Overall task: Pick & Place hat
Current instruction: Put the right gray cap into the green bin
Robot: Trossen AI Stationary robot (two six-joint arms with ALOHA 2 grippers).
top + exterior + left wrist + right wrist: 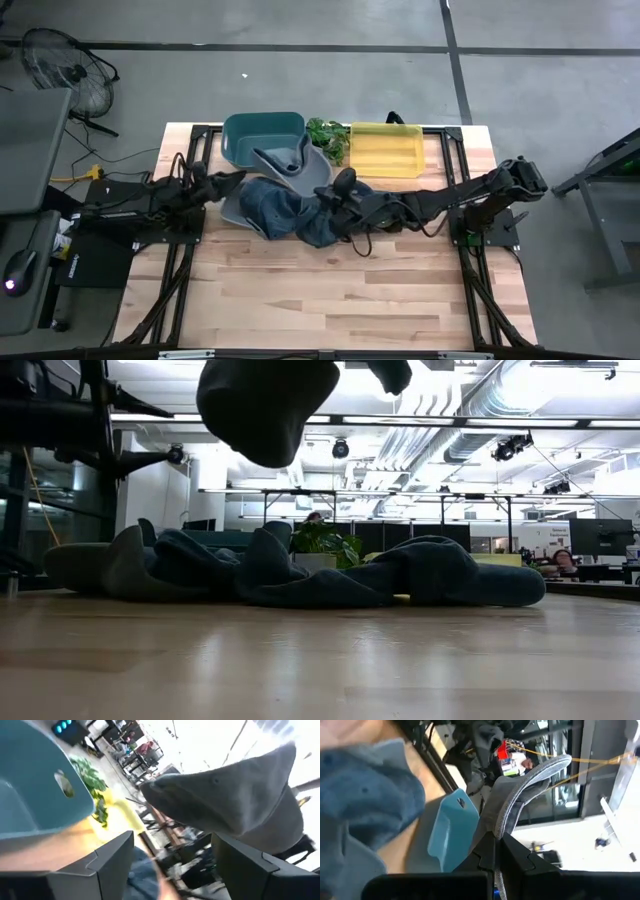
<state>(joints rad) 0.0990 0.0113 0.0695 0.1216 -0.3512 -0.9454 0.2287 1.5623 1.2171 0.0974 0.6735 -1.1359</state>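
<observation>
right gripper (496,851) pinching the grey hat (292,166) by its brim, hat up off the surface next to the teal bin (262,134), left gripper (170,860) spread wide nearby, blue denim cloth (290,212) heaped underneath

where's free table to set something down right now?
Free: the whole near half of the light wooden table, from the dark blue denim garment to the front edge. Crowded: the far strip, where the teal plastic bin, green leafy plant and yellow plastic bin line up, with the grey cap and both arms over the middle.
</observation>
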